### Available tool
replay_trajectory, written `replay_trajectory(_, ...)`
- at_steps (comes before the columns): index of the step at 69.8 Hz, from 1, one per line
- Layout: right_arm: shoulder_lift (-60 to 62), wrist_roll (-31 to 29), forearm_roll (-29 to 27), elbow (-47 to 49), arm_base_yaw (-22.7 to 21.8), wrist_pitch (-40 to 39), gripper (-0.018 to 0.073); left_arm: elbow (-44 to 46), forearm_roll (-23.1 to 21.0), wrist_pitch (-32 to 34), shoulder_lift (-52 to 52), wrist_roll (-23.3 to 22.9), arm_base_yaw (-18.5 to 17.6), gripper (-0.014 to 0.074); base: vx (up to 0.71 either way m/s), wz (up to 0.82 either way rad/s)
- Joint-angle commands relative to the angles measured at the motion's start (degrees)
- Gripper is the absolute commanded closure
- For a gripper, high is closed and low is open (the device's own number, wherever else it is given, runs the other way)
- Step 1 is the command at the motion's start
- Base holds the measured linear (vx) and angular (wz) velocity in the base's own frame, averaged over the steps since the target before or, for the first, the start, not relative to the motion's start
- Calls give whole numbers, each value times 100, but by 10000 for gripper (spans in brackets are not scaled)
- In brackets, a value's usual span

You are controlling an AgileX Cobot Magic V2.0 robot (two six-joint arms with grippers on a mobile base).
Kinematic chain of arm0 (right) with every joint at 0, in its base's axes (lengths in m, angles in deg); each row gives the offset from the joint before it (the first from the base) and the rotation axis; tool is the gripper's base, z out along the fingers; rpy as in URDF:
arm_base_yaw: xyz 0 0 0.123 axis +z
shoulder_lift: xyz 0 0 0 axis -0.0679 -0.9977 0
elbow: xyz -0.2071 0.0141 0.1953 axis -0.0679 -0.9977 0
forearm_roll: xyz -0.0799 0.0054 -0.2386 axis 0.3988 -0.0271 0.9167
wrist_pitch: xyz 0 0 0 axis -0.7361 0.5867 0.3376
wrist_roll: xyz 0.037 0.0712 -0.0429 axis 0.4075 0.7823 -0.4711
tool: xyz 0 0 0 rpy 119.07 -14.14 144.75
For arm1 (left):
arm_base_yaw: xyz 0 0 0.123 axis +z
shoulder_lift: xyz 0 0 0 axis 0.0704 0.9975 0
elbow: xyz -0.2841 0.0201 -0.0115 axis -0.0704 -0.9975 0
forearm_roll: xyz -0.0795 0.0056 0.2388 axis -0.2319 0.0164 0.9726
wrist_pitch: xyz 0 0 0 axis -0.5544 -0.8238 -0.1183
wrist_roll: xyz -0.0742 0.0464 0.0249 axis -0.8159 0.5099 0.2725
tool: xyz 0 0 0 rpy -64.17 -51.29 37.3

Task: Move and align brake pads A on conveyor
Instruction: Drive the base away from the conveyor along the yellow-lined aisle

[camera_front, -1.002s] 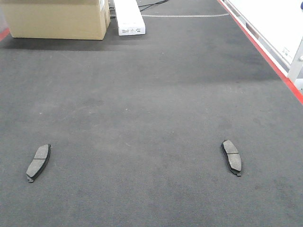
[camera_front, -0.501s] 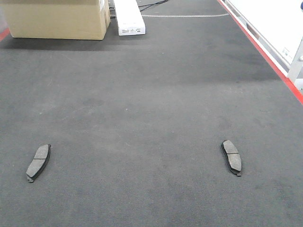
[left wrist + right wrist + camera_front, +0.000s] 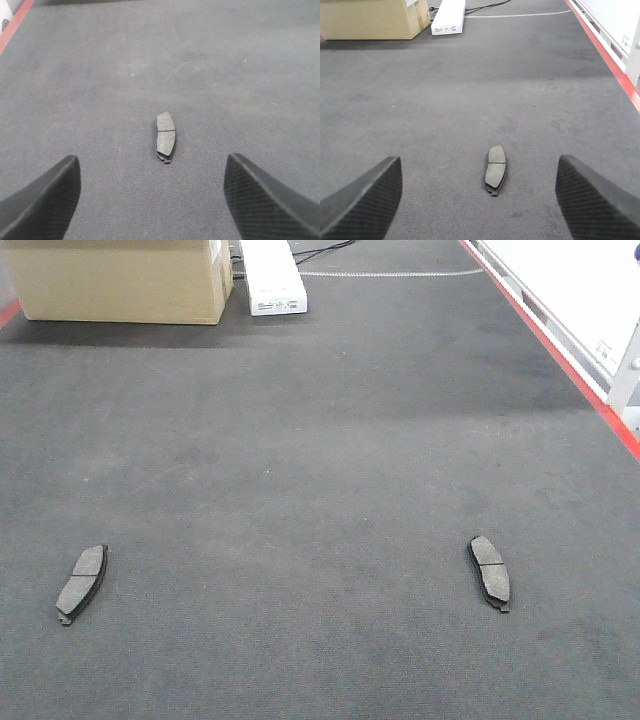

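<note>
We judge the task barely begun. Two pads lie flat on the belt, far on the near side of the cardboard box. The left pad sits roughly in line with the box. The right pad lies well off to the box's right, toward the red edge. They are well apart and lean opposite ways, so they are not lined up. We see no other pads.

The left gripper has its fingers spread wide and holds nothing. Its wrist view shows the left pad ahead, between the two fingers and untouched. The right gripper is likewise spread and empty, with the right pad ahead of it, much nearer than the box.

Picking up, moving and squaring the pads all appear to remain.

Each pad is a slim, slightly curved oblong. It has a matte grey face, a groove across the middle and a darker plate beneath. The belt is dark, rough and felt-like. The fingers look like black woven carbon fibre.
</note>
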Motion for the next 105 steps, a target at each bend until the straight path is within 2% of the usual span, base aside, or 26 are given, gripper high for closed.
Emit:
replay_trajectory(1,-121,3,2,152,-28,-394,-30,136,21,388,59,12,-11,48,0,0)
replay_trajectory(46,-121,3,2,152,-28,-394,-30,136,-23,388,59,12,-11,48,-15,-1)
replay_trajectory(105,-121,3,2,152,-28,-371,-30,136,-16,388,59,12,-11,48,-39,-54)
